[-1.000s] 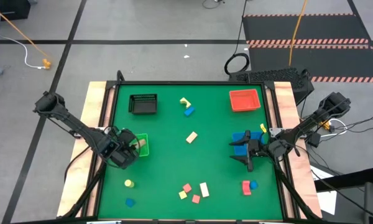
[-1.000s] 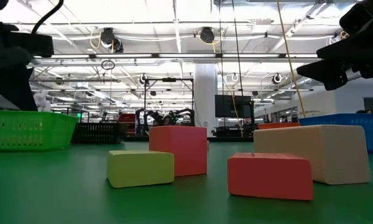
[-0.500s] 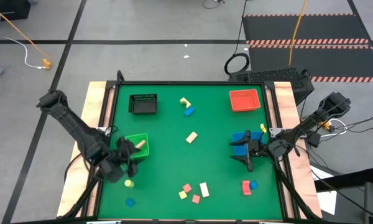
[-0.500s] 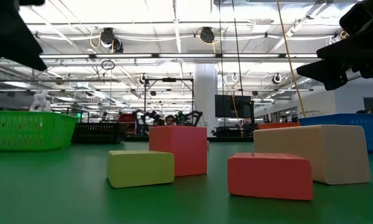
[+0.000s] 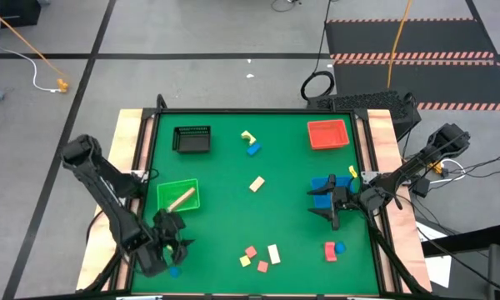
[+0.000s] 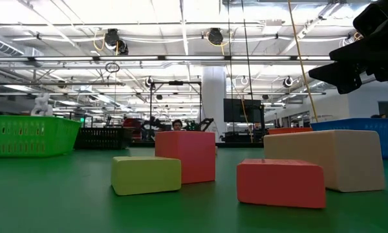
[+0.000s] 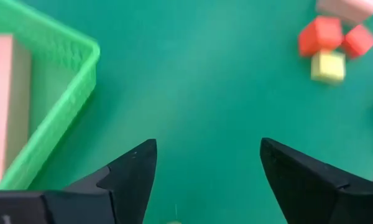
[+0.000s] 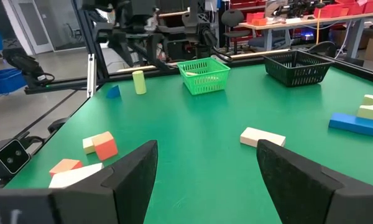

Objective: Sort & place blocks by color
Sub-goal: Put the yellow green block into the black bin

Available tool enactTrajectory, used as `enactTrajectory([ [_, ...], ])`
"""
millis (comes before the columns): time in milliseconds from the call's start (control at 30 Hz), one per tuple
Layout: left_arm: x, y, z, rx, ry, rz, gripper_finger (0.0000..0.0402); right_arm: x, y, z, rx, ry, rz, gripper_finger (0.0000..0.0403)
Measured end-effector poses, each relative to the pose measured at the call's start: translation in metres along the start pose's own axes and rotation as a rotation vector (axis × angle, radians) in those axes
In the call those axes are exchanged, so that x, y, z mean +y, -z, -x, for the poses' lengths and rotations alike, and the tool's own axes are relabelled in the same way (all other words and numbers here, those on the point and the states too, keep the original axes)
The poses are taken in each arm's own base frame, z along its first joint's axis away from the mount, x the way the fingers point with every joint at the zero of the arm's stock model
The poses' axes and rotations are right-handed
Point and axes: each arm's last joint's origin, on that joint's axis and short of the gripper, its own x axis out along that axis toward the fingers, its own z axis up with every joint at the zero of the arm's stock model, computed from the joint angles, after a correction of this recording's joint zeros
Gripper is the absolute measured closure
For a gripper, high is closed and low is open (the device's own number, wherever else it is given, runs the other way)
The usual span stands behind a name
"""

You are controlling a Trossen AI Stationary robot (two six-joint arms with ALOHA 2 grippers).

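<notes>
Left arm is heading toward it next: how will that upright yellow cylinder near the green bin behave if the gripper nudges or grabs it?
The yellow cylinder stands on end and taller than wide, so a sideways nudge would probably tip it. Once down, its round side would likely roll on the smooth green table. It looks rigid, probably light; open left gripper should straddle it.

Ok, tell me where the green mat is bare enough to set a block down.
Bare: the stretch between the black mesh bin and the red bin below the blue bar, and the centre around the cream wooden block. Crowded: the near-edge cluster of pink cube and neighbours.
</notes>
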Motion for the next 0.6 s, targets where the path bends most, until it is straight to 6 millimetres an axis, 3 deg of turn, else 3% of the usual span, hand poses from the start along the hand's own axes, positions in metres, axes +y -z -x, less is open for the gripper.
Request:
enactTrajectory([
  [167,-0.015,0.012,0.008,0.052,-0.144,0.014,0.0093,0.0,0.0,0.0,0.0,0.0,0.0,0.0135],
  [367,-0.015,0.036,0.003,0.168,-0.254,0.097,0.0083,0.0,0.0,0.0,0.0,0.0,0.0,0.0135],
  [600,-0.014,0.056,0.002,0.172,-0.275,0.077,0.0089,0.0,0.0,0.0,0.0,0.0,0.0,0.0135],
])
